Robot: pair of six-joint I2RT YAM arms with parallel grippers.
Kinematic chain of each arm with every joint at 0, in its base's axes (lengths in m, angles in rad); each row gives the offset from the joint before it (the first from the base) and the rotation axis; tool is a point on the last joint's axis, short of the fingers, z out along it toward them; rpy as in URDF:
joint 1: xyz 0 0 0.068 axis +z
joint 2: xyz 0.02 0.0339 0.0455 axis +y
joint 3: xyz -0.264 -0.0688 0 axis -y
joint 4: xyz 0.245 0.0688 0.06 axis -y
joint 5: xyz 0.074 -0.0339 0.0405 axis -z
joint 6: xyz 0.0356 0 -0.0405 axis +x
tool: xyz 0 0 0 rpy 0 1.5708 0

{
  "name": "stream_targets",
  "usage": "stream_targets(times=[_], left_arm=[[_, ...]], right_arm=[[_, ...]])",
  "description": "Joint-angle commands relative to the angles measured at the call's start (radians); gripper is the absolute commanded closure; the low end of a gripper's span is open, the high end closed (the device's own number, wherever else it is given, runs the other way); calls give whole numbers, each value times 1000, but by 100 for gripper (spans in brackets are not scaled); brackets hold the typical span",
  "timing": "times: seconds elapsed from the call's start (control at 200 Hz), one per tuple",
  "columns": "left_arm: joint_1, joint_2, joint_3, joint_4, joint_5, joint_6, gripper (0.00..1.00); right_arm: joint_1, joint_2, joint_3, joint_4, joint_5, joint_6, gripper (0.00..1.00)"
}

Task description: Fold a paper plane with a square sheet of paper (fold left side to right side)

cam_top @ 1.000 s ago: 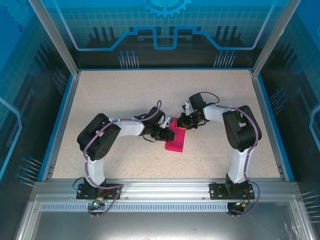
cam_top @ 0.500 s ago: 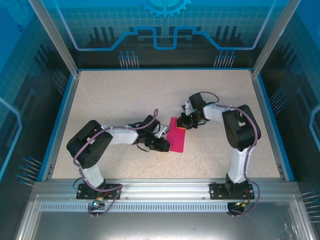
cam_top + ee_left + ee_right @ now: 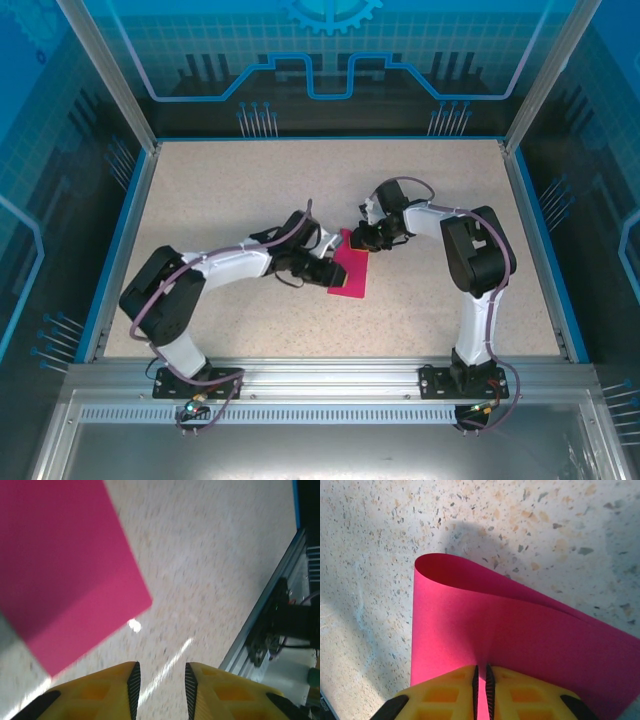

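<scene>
The speckled table (image 3: 220, 200) is bounded by a blue rim (image 3: 118, 240) at its sides, with an aluminium rail (image 3: 330, 372) along the near edge where both arm bases are bolted. Near the middle lies the square sheet of paper (image 3: 352, 275), doubled over so that a soft rounded loop shows in the right wrist view. The right gripper (image 3: 363, 240) is on the sheet's far edge, its yellow fingers (image 3: 445, 692) slightly apart on the pink layers. The left gripper (image 3: 328, 273) is raised just beside the sheet's left edge, its fingers (image 3: 105, 690) slightly apart over bare tabletop and gripping nothing.
</scene>
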Motion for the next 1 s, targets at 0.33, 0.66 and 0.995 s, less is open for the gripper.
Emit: stream_targets(times=[0.33,0.66,0.995], left_arm=[[54,170,104,78,0,-26,65],[60,236,160,91,-1,-52,65],[60,267,185,91,-11,-64,65]], right_arm=[[-45,-155,-11,-7,1,-62,63],[-101,-309,-180,8,38,-59,48],[-86,-287,-308,197,-121,21,49]])
